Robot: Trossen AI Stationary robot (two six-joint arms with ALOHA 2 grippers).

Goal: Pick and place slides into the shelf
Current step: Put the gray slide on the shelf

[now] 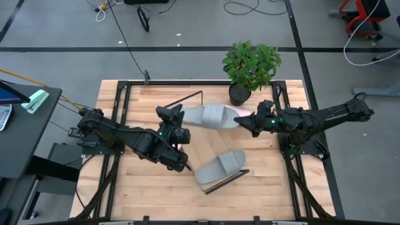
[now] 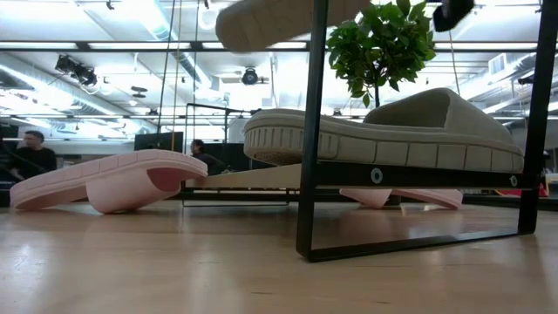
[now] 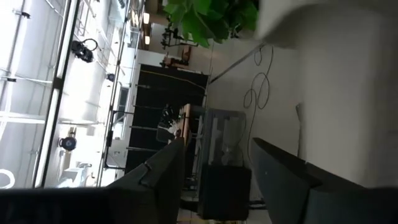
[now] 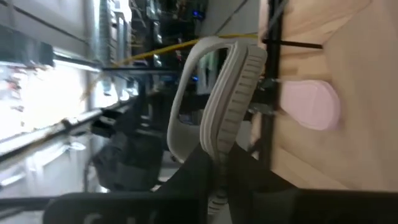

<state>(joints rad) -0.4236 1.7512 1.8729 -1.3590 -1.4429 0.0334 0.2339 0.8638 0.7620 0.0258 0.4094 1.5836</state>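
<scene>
Seen from above, left to right across a slatted wooden tabletop [image 1: 125,187]. Left arm reaching in from the left edge toward the table's middle, left gripper [image 1: 178,131] just beside the heel of a raised grey-green slide [image 1: 209,116]; in the left wrist view, its two dark fingers [image 3: 163,180] parted with open space between, holding nothing.

In the middle, the shelf [image 1: 206,134]: a light-wood board with dark wire frames at both short ends. On its near end, a second grey-green slide [image 1: 222,167], lying flat just beside the near frame. In the low view, this slide [image 2: 384,135] resting on the board's edge [image 2: 418,174], a pale pink slide [image 2: 109,181] on the tabletop to the left, another pink slide [image 2: 410,197] partly hidden beneath the board.

Toward the right, the raised grey-green slide hanging above the shelf's far end, pinched at its toe by the right gripper [image 1: 250,122]; in the right wrist view, fingers closed on the ridged sole [image 4: 230,112], slide on its side. Right arm stretching in from the right edge. Potted plant [image 1: 251,65] at the far edge, near the right gripper.
</scene>
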